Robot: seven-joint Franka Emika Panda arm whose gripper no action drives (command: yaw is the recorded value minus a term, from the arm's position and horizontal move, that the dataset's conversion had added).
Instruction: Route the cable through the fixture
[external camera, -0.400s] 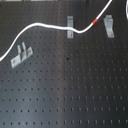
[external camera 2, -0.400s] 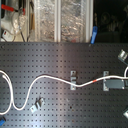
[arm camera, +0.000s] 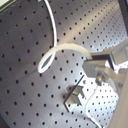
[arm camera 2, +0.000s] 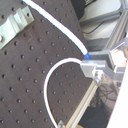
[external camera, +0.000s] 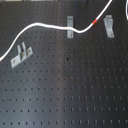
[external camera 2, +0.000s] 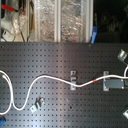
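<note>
The first exterior view looks steeply down on the black pegboard [external camera: 70, 90] from close range. The second exterior view stands farther back, facing the board and the cluttered shelves [external camera 2: 60, 20] behind it. Both share the cable [external camera: 45, 26] and three brackets. Both wrist views skim the board from close up.

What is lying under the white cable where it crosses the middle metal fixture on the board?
In the first exterior view, the cable passes the middle fixture, with the black pegboard beneath. Whether it sits inside the fixture's slot or only against it cannot be told; the picture is too blurred.
</note>
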